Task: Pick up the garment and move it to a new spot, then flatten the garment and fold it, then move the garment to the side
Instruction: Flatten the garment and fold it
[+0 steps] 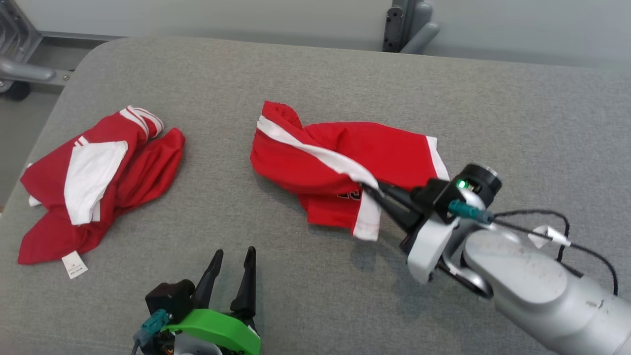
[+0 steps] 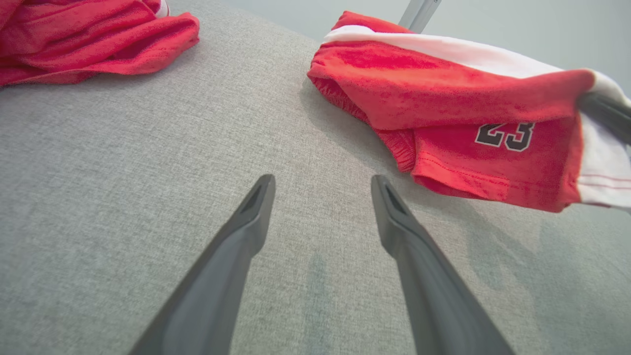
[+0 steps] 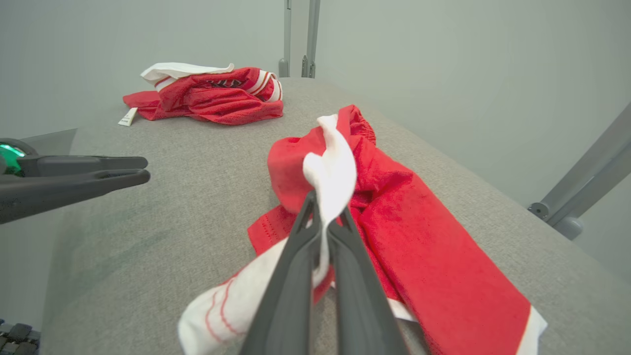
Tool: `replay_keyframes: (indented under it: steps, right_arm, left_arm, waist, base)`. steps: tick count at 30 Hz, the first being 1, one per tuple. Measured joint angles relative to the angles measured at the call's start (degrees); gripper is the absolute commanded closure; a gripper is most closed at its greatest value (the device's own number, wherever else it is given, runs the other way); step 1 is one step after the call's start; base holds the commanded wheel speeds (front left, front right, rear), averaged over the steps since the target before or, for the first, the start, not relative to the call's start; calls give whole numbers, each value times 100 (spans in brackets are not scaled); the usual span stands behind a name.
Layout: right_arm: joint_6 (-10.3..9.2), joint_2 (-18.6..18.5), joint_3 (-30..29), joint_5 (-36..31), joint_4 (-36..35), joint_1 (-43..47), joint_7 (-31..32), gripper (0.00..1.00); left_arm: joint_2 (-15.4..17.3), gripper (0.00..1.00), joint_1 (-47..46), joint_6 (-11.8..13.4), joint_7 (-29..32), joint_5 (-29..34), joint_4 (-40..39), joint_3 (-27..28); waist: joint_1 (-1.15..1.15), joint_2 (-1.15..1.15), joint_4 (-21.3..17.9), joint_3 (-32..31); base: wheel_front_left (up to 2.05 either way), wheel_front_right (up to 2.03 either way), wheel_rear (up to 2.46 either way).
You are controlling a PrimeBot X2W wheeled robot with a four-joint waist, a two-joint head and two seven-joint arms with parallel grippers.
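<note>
The garment [image 1: 340,162], red shorts with white side stripes and a dark "23", lies crumpled at the middle of the grey table [image 1: 315,79]. My right gripper [image 1: 370,190] is shut on its white stripe; the right wrist view shows the cloth [image 3: 330,177] pinched between the dark fingers [image 3: 296,276] and lifted a little. In the left wrist view the garment [image 2: 443,98] hangs raised at the upper right. My left gripper [image 1: 234,259] stands open over bare table near the front edge, its fingers [image 2: 246,231] apart and holding nothing.
A second red and white garment [image 1: 93,182] lies bunched at the table's left side, a white label at its near corner. Grey metal frame posts [image 1: 409,24] stand behind the far edge. The other arm's gripper [image 3: 74,180] shows at the left of the right wrist view.
</note>
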Motion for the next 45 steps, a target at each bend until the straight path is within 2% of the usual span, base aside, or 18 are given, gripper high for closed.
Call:
replay_keyframes:
  steps: [5, 12, 13, 14, 18, 24, 31, 32, 35, 40, 45]
  right_arm:
    - [0, -53, -589, -386, 610, -1017, 0, 100]
    - [1, -309, -927, -1122, 2561, -2675, 140, 100]
    - [0, -342, -1060, -1241, 2861, -2850, 194, 53]
    - [0, -370, -1218, -1325, 3203, -3010, 298, 0]
    - [-1, -363, -1893, -1745, 4036, -3445, 240, 0]
    - [-1, -23, -2564, -1875, 4132, -2978, 23, 0]
    - [-1, 10, -3417, -1549, 2506, -1216, 1, 0]
    - [-1, 10, -3417, -1549, 2506, -1216, 1, 0]
    - [-1, 52, -3591, -1455, 1885, -405, 0, 0]
    - [-1, 127, -3398, -1393, 1187, 549, 0, 0]
    - [-1, 165, -3010, -1534, 769, 1027, 0, 0]
  left_arm:
    - [0, 0, -240, -66, 0, 20, 46, -202]
    - [4, 0, -591, -108, 0, -137, 24, -668]
    - [5, 0, -614, -113, 0, -140, 19, -720]
    - [3, 0, -641, -113, 0, -163, 0, -753]
    - [7, 0, -695, -79, 0, -212, -70, -716]
    - [5, 0, -699, -47, 0, -216, -74, -566]
    - [-1, 0, -689, -55, 0, -108, -56, -463]
    - [-1, 0, -689, -55, 0, -108, -56, -463]
    - [0, 0, -654, -56, 0, -48, -52, -399]
    - [0, 0, -599, -71, 0, 13, -33, -368]
    - [-1, 0, -560, -81, 0, 0, -13, -398]
  waist:
    - [0, 0, -194, 116]
    - [0, 0, 87, 304]
    - [0, 0, 156, 340]
    - [0, 0, 230, 385]
    - [0, 0, 498, 676]
    - [0, 0, 678, 1104]
    - [0, 0, 433, 1124]
    - [0, 0, 433, 1124]
    - [0, 0, 287, 1022]
    - [0, 0, -4, 827]
    - [0, 0, -157, 763]
  base:
    - [0, 0, 0]
    - [0, 0, 0]
    - [0, 0, 0]
    - [0, 0, 0]
    - [0, 0, 0]
    - [0, 0, 0]
    - [0, 0, 0]
    - [0, 0, 0]
    - [0, 0, 0]
    - [0, 0, 0]
    - [0, 0, 0]
